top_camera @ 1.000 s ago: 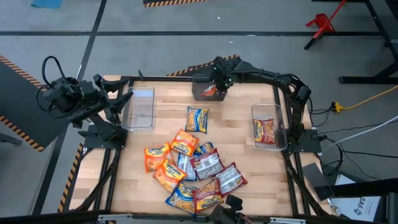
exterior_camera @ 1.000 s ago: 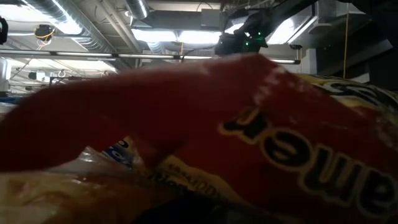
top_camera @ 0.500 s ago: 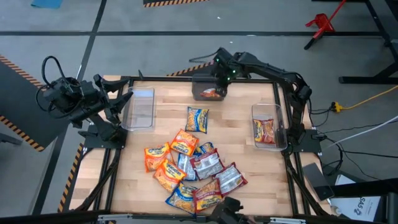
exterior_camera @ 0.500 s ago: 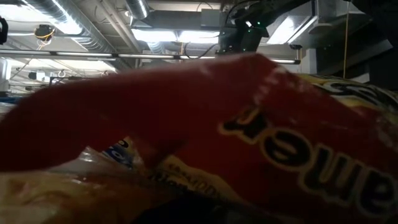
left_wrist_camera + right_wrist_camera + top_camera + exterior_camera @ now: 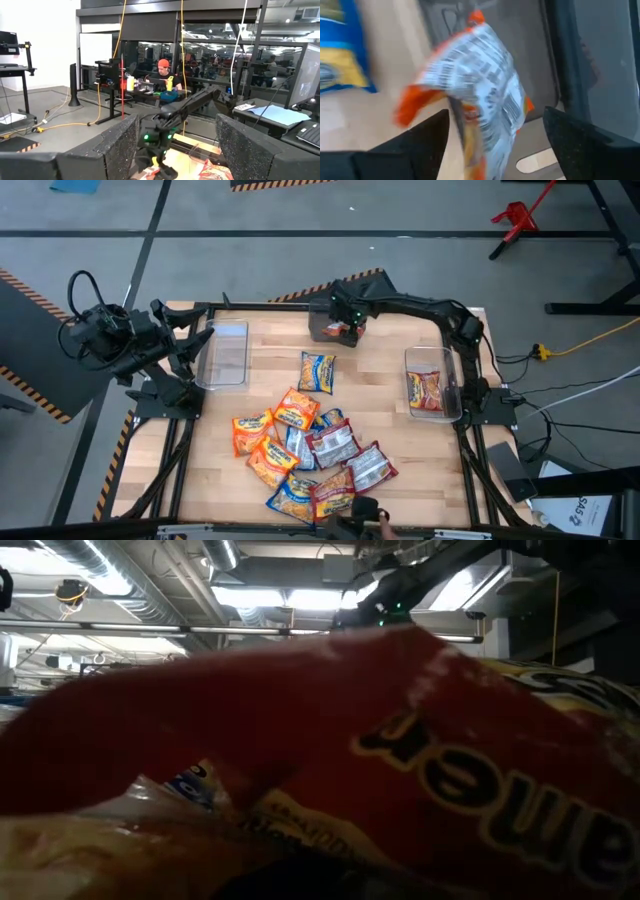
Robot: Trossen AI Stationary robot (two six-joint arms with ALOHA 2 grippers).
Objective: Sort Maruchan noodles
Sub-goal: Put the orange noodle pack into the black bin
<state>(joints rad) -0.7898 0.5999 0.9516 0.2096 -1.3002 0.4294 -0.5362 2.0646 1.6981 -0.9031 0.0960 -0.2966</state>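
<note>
- One orange packet is showing between the fingers of the right gripper, with its white barcode side facing the wrist camera. It is sitting tilted, its long side running roughly along the line of the fingers.
- The fingers are standing wide apart and are not squeezing the packet.
- From above, the right gripper is hanging over the dark bin at the far edge of the bench, and the orange packet is showing inside that bin.
- A blue-and-yellow packet is lying alone just in front of the dark bin, its long side pointing toward the bin.
- A pile of packets is lying near the front of the bench, pointing all different ways.
- A clear bin on the right is holding a red packet. Another clear bin is sitting on the left.
- The left gripper is waiting off the left edge, beside that bin, with its fingers open and holding nothing.
- In the low view, a big red packet is blocking nearly everything.
- A person is sitting at a desk far behind.
</note>
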